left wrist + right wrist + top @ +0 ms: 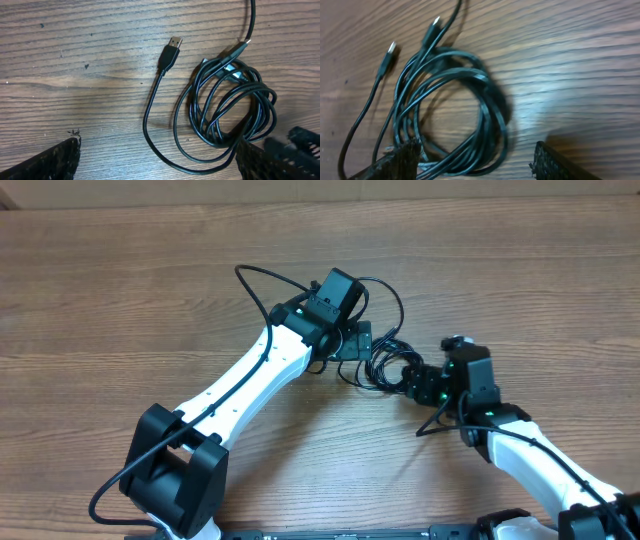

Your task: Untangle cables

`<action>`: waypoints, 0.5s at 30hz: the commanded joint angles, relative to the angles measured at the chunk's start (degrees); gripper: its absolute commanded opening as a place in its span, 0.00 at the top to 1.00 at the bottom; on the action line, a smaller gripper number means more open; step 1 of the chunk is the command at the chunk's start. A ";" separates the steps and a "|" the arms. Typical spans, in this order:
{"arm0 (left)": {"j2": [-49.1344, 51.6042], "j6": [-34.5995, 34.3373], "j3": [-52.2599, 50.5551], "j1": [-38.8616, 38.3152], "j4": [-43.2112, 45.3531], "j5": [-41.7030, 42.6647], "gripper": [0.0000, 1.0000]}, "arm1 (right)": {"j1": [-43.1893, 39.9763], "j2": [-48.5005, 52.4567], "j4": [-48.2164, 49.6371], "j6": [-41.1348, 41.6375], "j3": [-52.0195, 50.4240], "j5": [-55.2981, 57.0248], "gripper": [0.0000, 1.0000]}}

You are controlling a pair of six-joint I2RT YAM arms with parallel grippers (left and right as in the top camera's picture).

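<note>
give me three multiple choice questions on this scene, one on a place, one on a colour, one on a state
1. In the left wrist view, where does the silver-tipped USB plug lie?
A) on the brown wooden table, left of the loose coil of thin cables
B) inside the coil
C) in an end effector

2. What colour are the cables?
A) white
B) black
C) red

3. How does the left end effector stand?
A) shut on a cable
B) shut, empty
C) open

Answers: 1 A, the plug rests on bare wood beside the coil; 2 B, every strand is black; 3 C, its fingers sit far apart at the frame's bottom corners, holding nothing.
</note>
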 commanded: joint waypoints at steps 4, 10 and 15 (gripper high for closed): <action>0.52 1.31 0.55 0.20 0.13 -1.18 0.01 | 3.72 5.95 0.96 -1.29 1.11 5.95 0.30; 0.52 1.31 0.55 0.20 0.09 -1.18 0.01 | 3.72 8.79 4.22 -1.29 1.11 6.99 0.32; 0.52 1.29 0.55 0.20 0.20 -1.18 0.01 | 3.72 8.79 6.10 -1.31 1.11 7.02 0.34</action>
